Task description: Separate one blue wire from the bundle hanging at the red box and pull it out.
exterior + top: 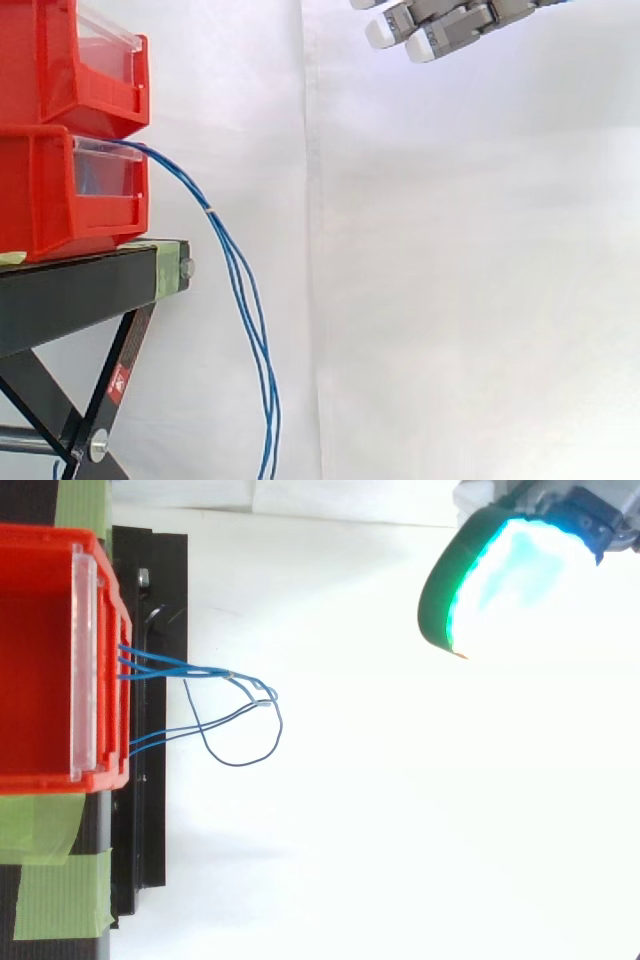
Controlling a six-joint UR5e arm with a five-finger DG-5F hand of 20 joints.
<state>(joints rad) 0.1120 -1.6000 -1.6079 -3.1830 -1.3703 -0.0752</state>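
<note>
Closest under the top view, one fingertip pad (497, 578) glowed green and cyan, high above the work. From the side the hand (452, 28) hung at the upper right with straight fingers spread slightly, holding nothing and well apart from everything below.

Beyond it, the blue wires (243, 296) left the front lip of the lower red bin (45, 205) and drooped in a loose bundle past the black stand (70, 290), out of the bottom of the side view. From above, the strands (170, 664) fanned apart, one making a wider loop (262, 755) clear of the rest. A pale spot on the bundle was possibly a tie; it was too small to be sure.

The approach had not begun. It would go best if the hand came down beside that outer loop, slid one finger between it and its neighbours, then pinched only that strand and drew it away from the bin. Farthest back hung the white curtain (480, 300).
</note>
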